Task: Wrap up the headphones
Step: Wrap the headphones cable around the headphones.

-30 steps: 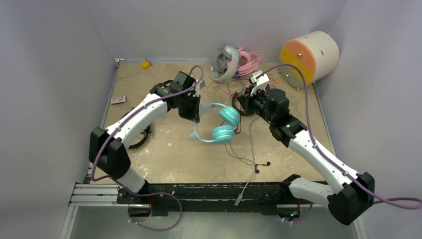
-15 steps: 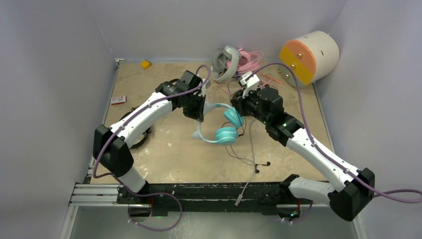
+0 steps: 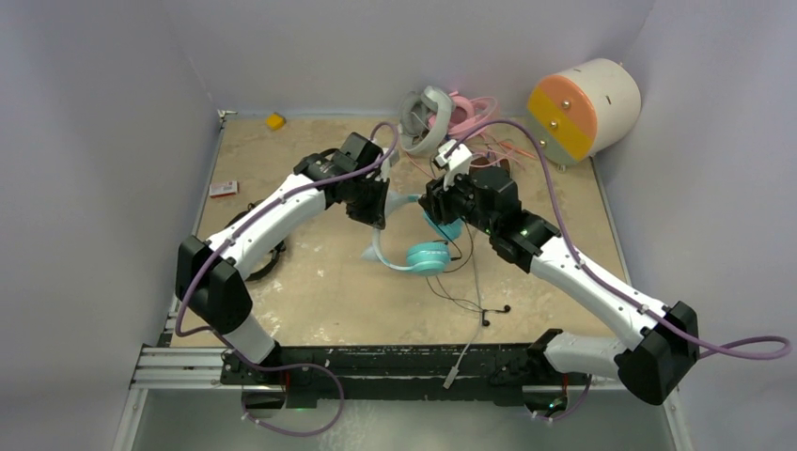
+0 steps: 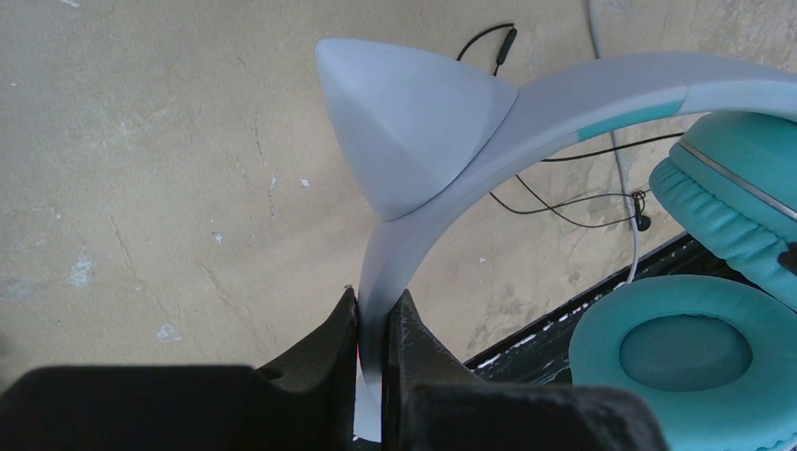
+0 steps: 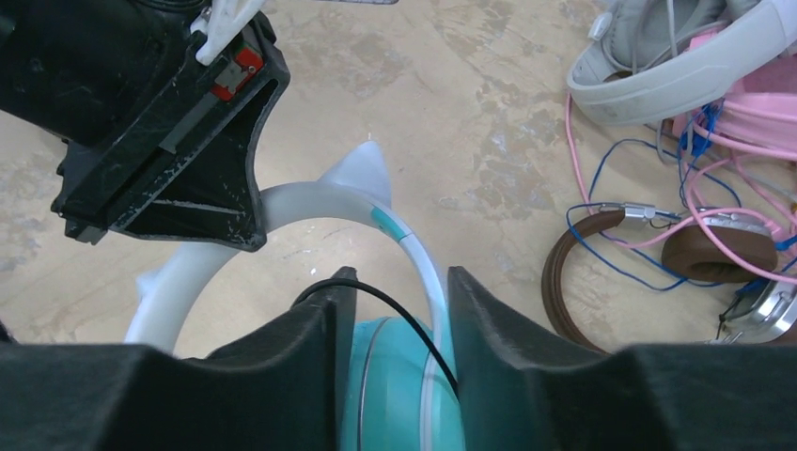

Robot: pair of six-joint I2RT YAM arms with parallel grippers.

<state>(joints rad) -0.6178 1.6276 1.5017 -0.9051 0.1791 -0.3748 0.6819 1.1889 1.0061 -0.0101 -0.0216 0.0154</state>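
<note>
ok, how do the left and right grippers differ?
Left gripper is shut on the teal headphones, right gripper has jaws apart with a black cable between. Left is at the white headband, right over an ear cup. Both are at the same pair.

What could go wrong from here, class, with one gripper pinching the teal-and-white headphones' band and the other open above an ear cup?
1. The left gripper pinches only the white band of the teal-and-white cat-ear headphones, so they might twist or slip out.
2. The thin black cable crosses the gap of the open right gripper and could snag or get pinched against the ear cup.
</note>
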